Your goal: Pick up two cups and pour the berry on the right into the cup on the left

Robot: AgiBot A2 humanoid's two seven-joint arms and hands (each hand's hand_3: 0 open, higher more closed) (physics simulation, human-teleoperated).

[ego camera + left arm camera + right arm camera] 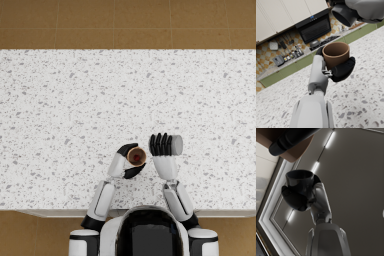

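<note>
Head view: at the 6 o'clock part of the speckled bench, the left hand grasps the brown cup upright, above the bench; a red berry shows inside it. Just beside it, at 3 o'clock, the right hand grasps the grey cup, tipped on its side with the base pointing toward 3 o'clock and the mouth toward the brown cup. Left wrist view: the grey cup's mouth hangs above the brown cup's rim, apart from it. Whether the grey cup holds anything cannot be told.
</note>
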